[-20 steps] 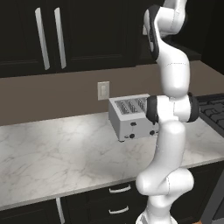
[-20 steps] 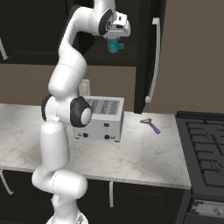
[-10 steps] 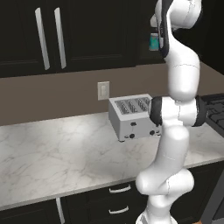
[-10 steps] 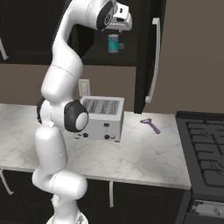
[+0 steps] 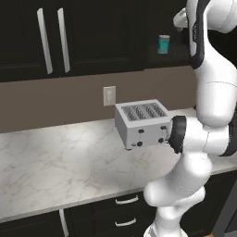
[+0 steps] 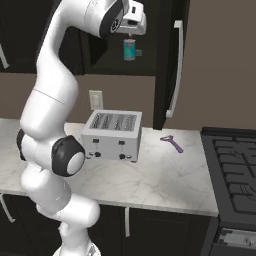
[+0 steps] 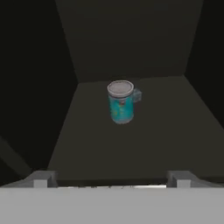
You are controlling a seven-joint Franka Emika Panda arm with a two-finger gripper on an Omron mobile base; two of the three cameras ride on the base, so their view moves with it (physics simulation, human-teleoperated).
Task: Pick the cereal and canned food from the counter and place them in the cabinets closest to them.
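- You see the can (image 7: 120,102) standing upright on the dark floor of the open cabinet (image 7: 131,144), clear of the walls; its label is too blurred to read.
- The gripper (image 7: 111,178) hangs in front of it, fingers (image 7: 41,179) spread wide and holding nothing, well apart from the can.
- From the right base camera, the arm (image 6: 55,90) cuts off part of the cabinet opening.
- The toaster (image 6: 112,135) sits on the counter (image 6: 165,175); a small purple tool (image 6: 171,142) lies beside it, its kind unclear.

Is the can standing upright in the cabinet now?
Yes. The canned food stands upright on the cabinet shelf, pale top up, clear of the jaws.
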